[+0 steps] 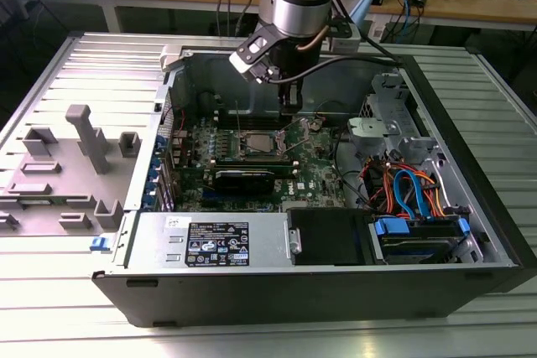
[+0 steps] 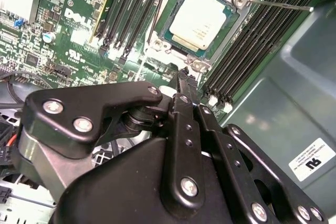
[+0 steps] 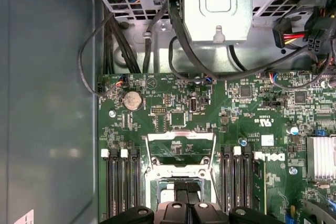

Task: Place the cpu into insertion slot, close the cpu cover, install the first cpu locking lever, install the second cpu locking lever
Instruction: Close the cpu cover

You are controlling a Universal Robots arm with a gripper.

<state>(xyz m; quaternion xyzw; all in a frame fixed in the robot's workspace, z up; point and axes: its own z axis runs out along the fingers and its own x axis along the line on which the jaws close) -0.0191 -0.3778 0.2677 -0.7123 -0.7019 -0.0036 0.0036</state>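
**A:** Where's the hand?
**B:** Over the green motherboard, fingers pressed together on nothing, tip near the insertion slot.
**A:** And the cpu?
**B:** Lying flat in that slot, silver top bare.
**A:** The cpu cover?
**B:** Tilted up beyond it in the first wrist view. A thin lever juts out beside the slot.

Cpu in insertion slot, between memory slots on either side

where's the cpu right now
In the second wrist view the cpu sits in its socket on the green motherboard, between two banks of black memory slots, just past the gripper.
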